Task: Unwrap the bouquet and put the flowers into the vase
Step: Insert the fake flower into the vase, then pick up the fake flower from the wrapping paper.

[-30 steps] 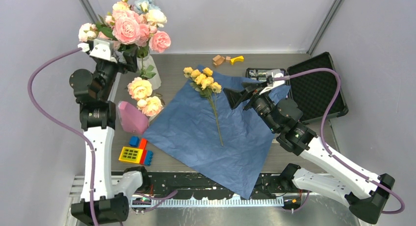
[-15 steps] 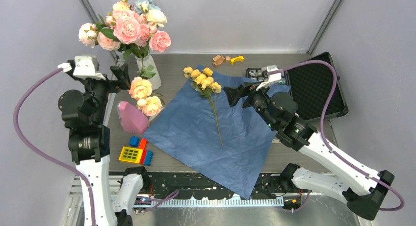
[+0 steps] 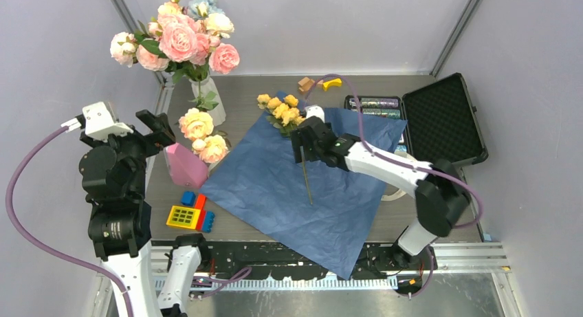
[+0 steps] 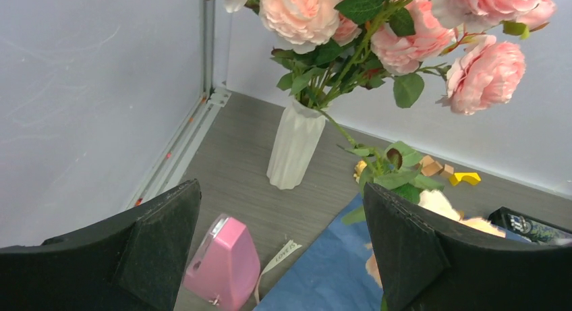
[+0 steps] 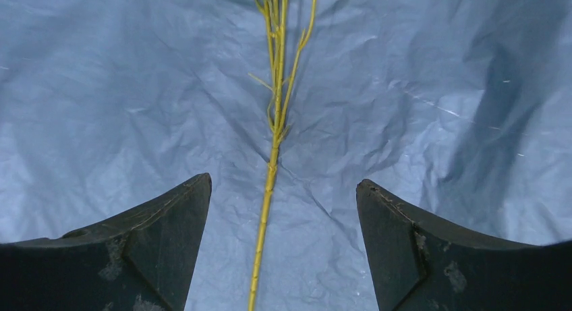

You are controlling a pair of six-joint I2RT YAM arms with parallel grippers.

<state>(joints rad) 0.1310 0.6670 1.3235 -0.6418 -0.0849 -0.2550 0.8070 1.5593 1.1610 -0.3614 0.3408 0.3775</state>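
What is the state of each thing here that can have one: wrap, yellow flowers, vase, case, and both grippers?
Wrap: unfolded, spread flat.
Yellow flowers: lying on the wrap, not in the vase.
Vase: upright, holding pink blooms.
Case: lid open.
Left gripper: open, empty.
Right gripper: open, a finger on each side of the stem.

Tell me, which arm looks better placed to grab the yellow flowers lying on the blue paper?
Right. The right gripper hangs open over the yellow flowers' stem, a finger either side; the left gripper is far off, facing the vase.
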